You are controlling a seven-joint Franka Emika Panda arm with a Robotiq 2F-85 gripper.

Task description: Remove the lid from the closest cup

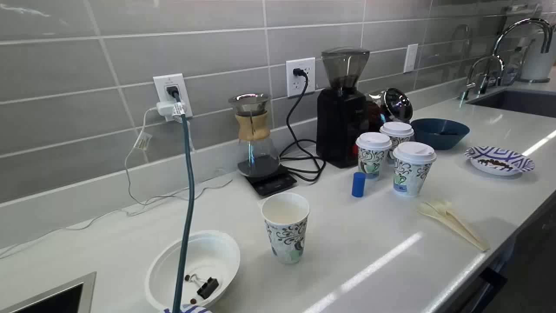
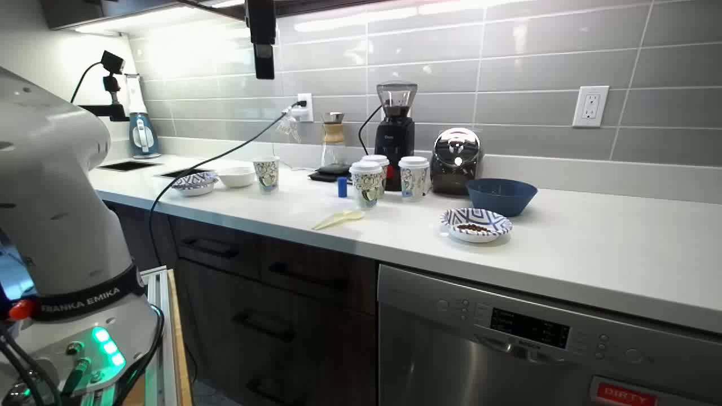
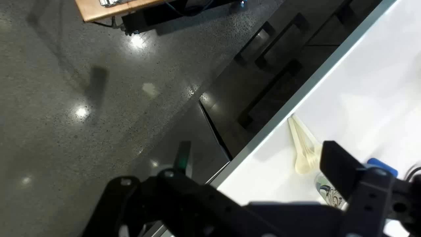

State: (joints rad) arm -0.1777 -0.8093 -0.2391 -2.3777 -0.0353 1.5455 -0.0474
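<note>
White across its top, the bench (image 2: 615, 242) carries a black coffee grinder (image 1: 341, 124); in the wrist view we see the hand (image 3: 258, 146) empty, its fingers spread wide. Near the grinder we find three upright, lidded paper cups (image 1: 372, 158). On the front cup (image 1: 409, 180), nearest the bench edge, we locate the white lid (image 1: 415, 152) seated on the rim, the blue cylinder (image 1: 358, 184) standing nearby.

Place: kitchen | we saw a sink (image 1: 523, 102) and a curved faucet (image 1: 547, 40) | we saw a dishwasher (image 2: 440, 349) beneath the counter (image 2: 609, 248) | we noted a coffee grinder (image 2: 395, 135) near the wall tiles (image 2: 530, 73)
</note>
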